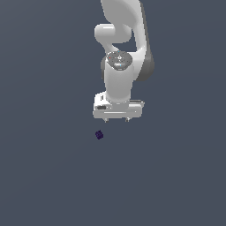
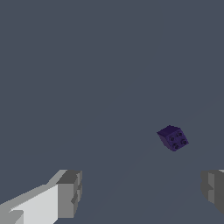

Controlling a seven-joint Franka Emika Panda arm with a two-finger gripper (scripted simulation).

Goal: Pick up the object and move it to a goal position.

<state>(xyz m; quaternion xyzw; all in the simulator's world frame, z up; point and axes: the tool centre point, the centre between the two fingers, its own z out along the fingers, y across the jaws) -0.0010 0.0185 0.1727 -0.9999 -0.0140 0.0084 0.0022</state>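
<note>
The white Franka Panda arm (image 1: 121, 39) reaches down from the top of the exterior view, its wrist pointing straight down. Its gripper (image 1: 117, 119) hangs with the 2 grey-tipped fingers (image 2: 70, 194) spread wide apart, holding nothing. Only the short fingertips show beneath the flat white hand.

Plain dark grey-blue surface (image 1: 44, 176) w/ no visible edges, prob. a floor or tabletop.
</note>
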